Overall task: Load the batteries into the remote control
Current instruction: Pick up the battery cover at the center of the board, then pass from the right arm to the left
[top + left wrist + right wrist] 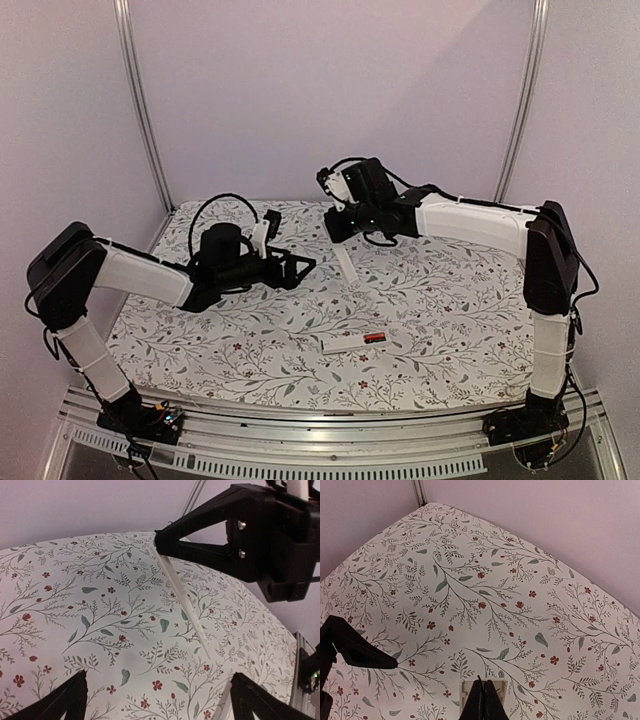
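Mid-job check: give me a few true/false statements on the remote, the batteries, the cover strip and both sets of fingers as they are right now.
1. The right gripper is shut on the thin white cover strip. True.
2. The left gripper grips the remote control. False: its fingers stand open and empty; the remote lies on the table, toward the front edge.
3. A red-orange battery shows at the remote's end nearer the right arm. True.
4. The cover strip lies flat on the table. False: it hangs tilted from the right fingers.
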You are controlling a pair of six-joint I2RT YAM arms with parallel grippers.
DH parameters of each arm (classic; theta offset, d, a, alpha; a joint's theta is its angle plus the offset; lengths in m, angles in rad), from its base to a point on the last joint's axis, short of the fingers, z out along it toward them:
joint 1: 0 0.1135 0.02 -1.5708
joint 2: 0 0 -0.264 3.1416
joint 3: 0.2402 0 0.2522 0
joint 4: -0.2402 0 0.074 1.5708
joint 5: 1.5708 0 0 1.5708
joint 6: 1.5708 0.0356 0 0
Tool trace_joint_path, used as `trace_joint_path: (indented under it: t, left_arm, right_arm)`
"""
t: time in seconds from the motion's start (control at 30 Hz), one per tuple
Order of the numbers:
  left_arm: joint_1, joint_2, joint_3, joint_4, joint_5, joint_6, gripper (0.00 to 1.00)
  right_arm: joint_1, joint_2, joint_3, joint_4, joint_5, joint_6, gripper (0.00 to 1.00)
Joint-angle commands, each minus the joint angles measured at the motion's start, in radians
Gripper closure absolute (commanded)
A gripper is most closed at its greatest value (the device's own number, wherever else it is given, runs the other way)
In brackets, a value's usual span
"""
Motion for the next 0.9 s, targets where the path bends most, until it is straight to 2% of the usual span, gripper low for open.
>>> trace_joint_path:
  t: [0.0, 0.13, 0.2, 0.37, 0.47, 0.6, 0.77, 0.87]
  left_arm:
    - [-0.008, 0.070, 0.093, 0.118, 0.066, -0.097, 0.00]
    - [-0.022, 0.116, 0.137, 0.135, 0.043, -0.133, 0.01]
    - [-0.022, 0.137, 0.162, 0.132, 0.028, -0.153, 0.07]
    - [-0.040, 0.173, 0.219, 0.133, 0.014, -0.142, 0.14]
    - [-0.039, 0.187, 0.226, 0.138, 0.012, -0.155, 0.27]
    - [-0.041, 0.182, 0.214, 0.185, 0.025, -0.164, 0.50]
    - [-0.041, 0.180, 0.215, 0.209, 0.041, -0.154, 0.58]
    - [-0.041, 0.185, 0.225, 0.213, 0.061, -0.153, 0.69]
  right_arm:
    - [0.026, -0.056, -0.007, 0.045, 0.063, 0.047, 1.00]
    - [0.036, -0.077, -0.009, 0.045, 0.069, 0.061, 1.00]
    - [0.046, -0.094, -0.012, 0.048, 0.078, 0.071, 1.00]
    - [0.066, -0.118, -0.021, 0.058, 0.098, 0.073, 1.00]
    - [0.075, -0.125, -0.024, 0.061, 0.097, 0.073, 1.00]
    - [0.082, -0.137, -0.034, 0.072, 0.099, 0.072, 1.00]
    - [0.089, -0.156, -0.049, 0.093, 0.098, 0.073, 1.00]
    - [0.090, -0.157, -0.051, 0.095, 0.093, 0.075, 1.00]
